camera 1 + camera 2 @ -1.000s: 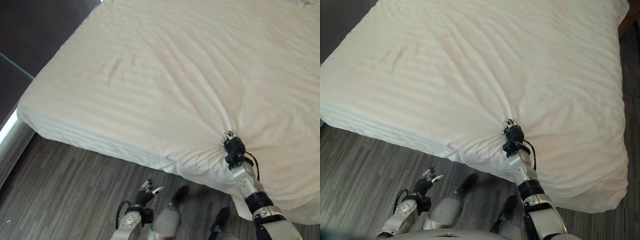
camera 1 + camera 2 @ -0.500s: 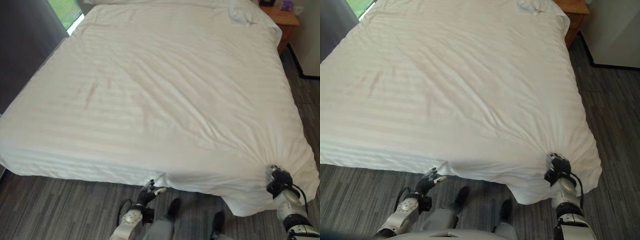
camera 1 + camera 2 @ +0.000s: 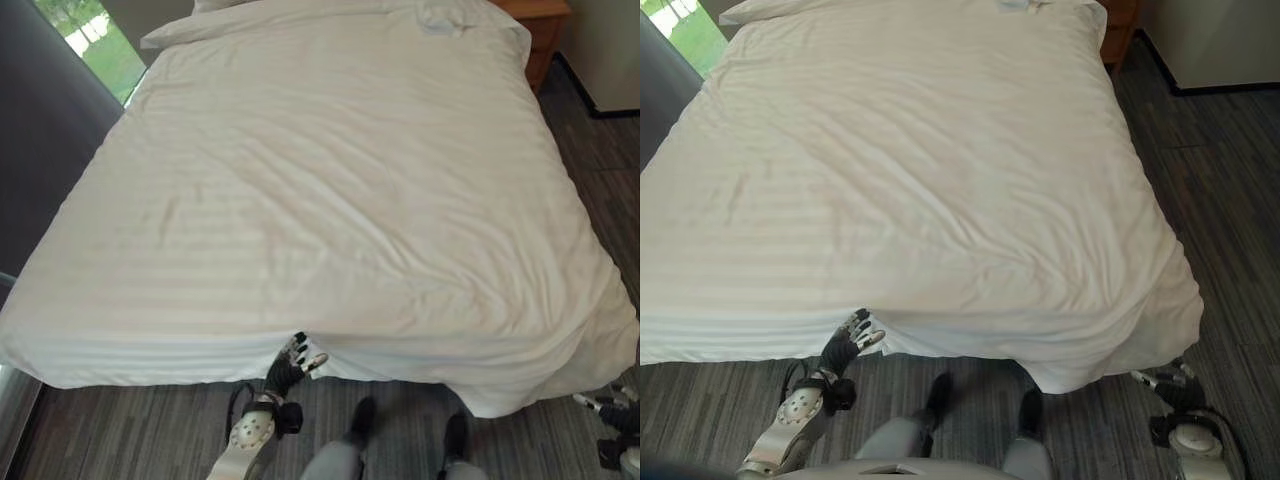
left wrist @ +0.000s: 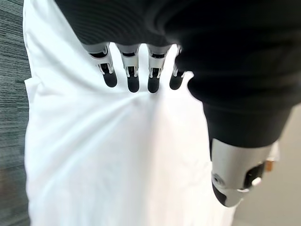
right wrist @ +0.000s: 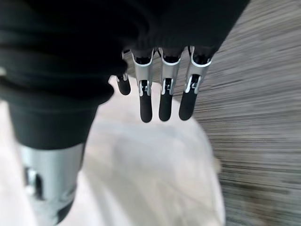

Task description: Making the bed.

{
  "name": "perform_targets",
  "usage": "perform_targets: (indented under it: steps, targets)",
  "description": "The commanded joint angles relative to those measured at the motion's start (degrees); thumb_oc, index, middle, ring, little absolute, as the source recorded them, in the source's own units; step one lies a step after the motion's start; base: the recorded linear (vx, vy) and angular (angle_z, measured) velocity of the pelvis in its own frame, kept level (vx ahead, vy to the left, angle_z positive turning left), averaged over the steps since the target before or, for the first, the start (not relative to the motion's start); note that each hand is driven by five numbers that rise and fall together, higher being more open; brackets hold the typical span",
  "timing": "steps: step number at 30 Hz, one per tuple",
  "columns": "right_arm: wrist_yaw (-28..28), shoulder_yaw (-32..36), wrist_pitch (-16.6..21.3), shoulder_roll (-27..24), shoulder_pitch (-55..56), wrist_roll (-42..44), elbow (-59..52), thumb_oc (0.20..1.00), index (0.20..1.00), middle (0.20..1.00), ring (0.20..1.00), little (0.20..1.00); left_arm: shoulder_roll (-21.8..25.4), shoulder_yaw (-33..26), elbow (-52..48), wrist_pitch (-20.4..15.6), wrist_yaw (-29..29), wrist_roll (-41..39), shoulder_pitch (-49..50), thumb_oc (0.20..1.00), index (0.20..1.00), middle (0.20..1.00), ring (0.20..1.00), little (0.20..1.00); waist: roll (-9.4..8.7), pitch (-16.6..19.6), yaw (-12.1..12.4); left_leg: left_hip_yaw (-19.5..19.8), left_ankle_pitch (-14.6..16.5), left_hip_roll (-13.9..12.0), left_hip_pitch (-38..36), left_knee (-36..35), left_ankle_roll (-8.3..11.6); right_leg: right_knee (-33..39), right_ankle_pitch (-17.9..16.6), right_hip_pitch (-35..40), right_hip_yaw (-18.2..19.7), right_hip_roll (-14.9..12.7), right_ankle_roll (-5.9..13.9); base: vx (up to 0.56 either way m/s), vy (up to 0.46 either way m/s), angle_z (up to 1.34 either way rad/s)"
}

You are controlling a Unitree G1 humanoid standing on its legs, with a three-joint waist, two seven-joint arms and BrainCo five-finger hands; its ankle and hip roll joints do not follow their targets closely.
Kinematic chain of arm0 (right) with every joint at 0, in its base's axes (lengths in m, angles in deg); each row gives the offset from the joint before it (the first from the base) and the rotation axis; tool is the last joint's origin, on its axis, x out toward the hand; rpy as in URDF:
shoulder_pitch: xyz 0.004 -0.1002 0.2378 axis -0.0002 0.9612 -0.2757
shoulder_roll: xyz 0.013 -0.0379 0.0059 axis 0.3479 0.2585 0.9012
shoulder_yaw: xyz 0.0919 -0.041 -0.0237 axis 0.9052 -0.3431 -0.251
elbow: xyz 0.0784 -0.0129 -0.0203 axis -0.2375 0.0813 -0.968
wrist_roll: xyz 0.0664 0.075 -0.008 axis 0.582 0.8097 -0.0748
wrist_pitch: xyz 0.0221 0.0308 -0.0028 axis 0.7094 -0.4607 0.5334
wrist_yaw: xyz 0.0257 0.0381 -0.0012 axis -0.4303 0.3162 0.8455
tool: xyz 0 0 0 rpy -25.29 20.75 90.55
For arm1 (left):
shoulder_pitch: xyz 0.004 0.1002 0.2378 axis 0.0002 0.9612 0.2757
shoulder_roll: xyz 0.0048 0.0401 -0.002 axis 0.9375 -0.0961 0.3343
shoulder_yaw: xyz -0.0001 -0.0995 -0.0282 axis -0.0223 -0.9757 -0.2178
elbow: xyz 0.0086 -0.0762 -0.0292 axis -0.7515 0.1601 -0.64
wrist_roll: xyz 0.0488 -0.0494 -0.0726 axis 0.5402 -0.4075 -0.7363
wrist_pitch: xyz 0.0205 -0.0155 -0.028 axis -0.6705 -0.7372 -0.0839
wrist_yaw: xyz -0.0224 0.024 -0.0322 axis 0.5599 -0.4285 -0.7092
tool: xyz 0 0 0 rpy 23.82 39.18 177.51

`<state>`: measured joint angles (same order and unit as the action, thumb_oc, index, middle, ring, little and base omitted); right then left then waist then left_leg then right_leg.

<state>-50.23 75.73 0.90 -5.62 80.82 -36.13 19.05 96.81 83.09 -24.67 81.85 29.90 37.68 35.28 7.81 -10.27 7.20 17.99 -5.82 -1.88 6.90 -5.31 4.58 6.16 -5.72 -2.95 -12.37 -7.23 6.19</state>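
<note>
Your white duvet (image 3: 340,190) lies spread over the whole bed (image 3: 700,345), lightly wrinkled, its near edge hanging down the foot of the mattress toward the grey floor (image 3: 1260,230). Your left hand (image 3: 293,362) sits just at that hanging edge near the middle, fingers (image 4: 130,75) straight and slightly apart, holding nothing. Your right hand (image 3: 1165,382) hangs off the bed's right near corner, clear of the cloth, fingers (image 5: 165,101) straight and loose, empty too.
</note>
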Motion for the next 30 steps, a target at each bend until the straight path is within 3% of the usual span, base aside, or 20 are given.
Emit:
perform_targets:
  steps: [1, 10, 14, 16, 18, 19, 22, 23, 24, 27, 30]
  targets:
    - [1.41, -3.41, 2.38, -2.71, -2.98, -3.53, -5.25, 1.0, 1.0, 1.0, 1.0, 1.0, 2.67, -0.61, -5.37, -3.14, 1.54, -3.11, -1.94, 1.0, 1.0, 1.0, 1.0, 1.0, -0.92, 1.32, 2.18, -0.66, 1.46, 1.7, 0.47, 0.31, 0.45, -1.16, 5.85, 2.98, -1.51, -2.52, 1.96, -0.07, -0.046, 0.22]
    - [4.75, -6.31, 4.42, -5.91, -1.63, -9.12, -21.94, 1.0, 1.0, 1.0, 1.0, 1.0, 5.23, -2.08, -12.92, -3.02, 5.73, -4.45, 4.01, 1.0, 1.0, 1.0, 1.0, 1.0, 1.66, 2.87, 3.32, -0.2, -0.45, 0.62, 0.34, 0.31, 1.58, -1.16, 7.67, 4.1, -1.58, -0.92, 0.93, -0.04, -0.056, 0.01]
    - [3.85, -9.35, 4.38, -1.94, -3.16, -10.38, -23.6, 1.0, 1.0, 1.0, 1.0, 1.0, 3.03, -0.8, -15.26, -3.75, 4.34, -6.71, 5.02, 1.0, 1.0, 1.0, 1.0, 1.0, 3.02, 3.13, 3.62, -0.14, -0.96, 0.16, 0.35, 0.31, 1.51, -1.16, 8.31, 4.08, -0.69, -0.04, 0.53, -0.04, -0.055, 0.02]
    - [2.82, -11.46, 4.46, 0.21, -4.17, -12.17, -23.1, 1.0, 1.0, 1.0, 1.0, 1.0, 2.71, -1.2, -16.56, -4.47, 3.28, -5.9, 3.8, 1.0, 1.0, 1.0, 1.0, 1.0, 2.81, 2.53, 3.79, -0.25, -1.16, -0.08, -0.19, 0.31, 1.2, -1.16, 8.38, 4.0, 0.59, 0.33, 0.38, -0.12, -0.056, -0.14]
    - [0.24, -14.58, 4.39, 2.07, -6.0, -15.4, -22.38, 1.0, 1.0, 1.0, 1.0, 1.0, 2.79, -0.44, -16.82, -5.86, 0.31, -2.12, -0.2, 1.0, 1.0, 1.0, 1.0, 1.0, 0.23, 0.13, 3.68, 0.57, 2.62, 1.25, 1.33, 8.43, 1.66, -1.16, 7.44, 3.09, 2.32, -0.71, -0.38, -0.24, -0.05, -0.25]
    - [0.14, -14.68, 4.44, 2.16, -6.28, -15.45, -22.19, 1.0, 1.0, 1.0, 1.0, 1.0, 2.78, -0.49, -16.66, -5.93, 0.26, -2.06, -0.42, 1.0, 1.0, 1.0, 1.0, 1.0, 0.16, -0.04, 3.7, 0.49, 3.09, 1.41, 1.67, 9.24, 1.6, -1.16, 7.46, 3.08, 2.4, -0.76, -0.33, -0.19, 0.021, -0.34]
    - [-1.5, -18.96, 2.93, 5.17, -10.62, -16.17, -18.95, 1.0, 1.0, 1.0, 1.0, 1.0, 1.8, 1.85, -14.13, -6.63, -3.92, 2.12, -5.83, 1.0, 1.0, 1.0, 1.0, 1.0, -1.83, -1.46, 3.66, 6.01, 3.73, 2.31, 1.94, 16.75, 1.74, -1.16, 5.93, 1.23, 4.53, -1.24, -0.45, -0.19, 0.053, -0.32]
    - [-2.16, -19.92, 2.42, 5.78, -12.14, -16.07, -17.14, 1.0, 1.0, 1.0, 1.0, 1.0, 1.44, 2.76, -13.65, -6.45, -5.03, 3.03, -6.71, 1.0, 1.0, 1.0, 1.0, 1.0, -1.98, -1.34, 3.38, 7.1, 3.63, 1.44, 1.35, 16.22, 1.76, -1.16, 5.65, 0.86, 5.07, -1.16, -0.11, -0.1, 0.086, -0.51]
    - [-2.34, -20.6, 1.87, 6.16, -13.01, -16.23, -15.39, 1.0, 1.0, 1.0, 1.0, 1.0, 1.2, 3.63, -12.57, -6.27, -5.85, 3.79, -7.46, 1.0, 1.0, 1.0, 1.0, 1.0, -2.01, -0.77, 2.95, 7.6, 5.77, 0.86, 0.21, 13.73, 1.27, -1.16, 5.52, 0.34, 6.12, -0.75, 0.26, -0.05, 0.132, -0.49]
    - [-3.15, -21.7, 1.62, 6.7, -14.59, -17.38, -12.38, 1.0, 1.0, 1.0, 1.0, 1.0, 0.62, 5.68, -8.41, -6.24, -6.7, 6.02, -9.6, 1.0, 1.0, 1.0, 1.0, 1.0, -1.4, 1.46, 2.08, 6.33, 7.74, -1.16, -4.57, 6.55, 0.85, -1.16, 4.16, -0.8, 7.37, -0.05, 0.68, 0.0, 0.171, -0.26]
    - [-5.17, -21.67, -0.15, 8.41, -16.69, -18.02, -8.65, 1.0, 1.0, 1.0, 1.0, 1.0, -0.93, 7.88, -1.75, -5.1, -8.61, 9.92, -12.65, 1.0, 1.0, 1.0, 1.0, 1.0, -1.67, 2.1, -0.7, 4.76, 8.26, 1.33, -8.67, 0.46, -2.12, -1.91, -0.82, -5.35, 9.43, -0.18, 2.06, -0.12, 0.205, -0.45]
